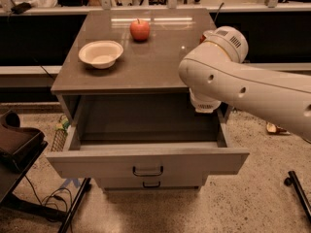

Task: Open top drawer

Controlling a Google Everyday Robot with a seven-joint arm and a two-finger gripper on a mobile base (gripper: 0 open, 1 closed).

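Tabletop (160,62) ahead, top drawer (97,163) looks fully out; tool visible below my arm (243,84), shut and seemingly empty, so I'd lift away clear.

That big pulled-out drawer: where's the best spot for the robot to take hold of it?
Probably the small dark bar handle at the centre of the top drawer front, approached from the front. The bar lies horizontal, so pinching from above and below should suit. The gripper pokes out just below the white arm, over the cabinet, on its right.
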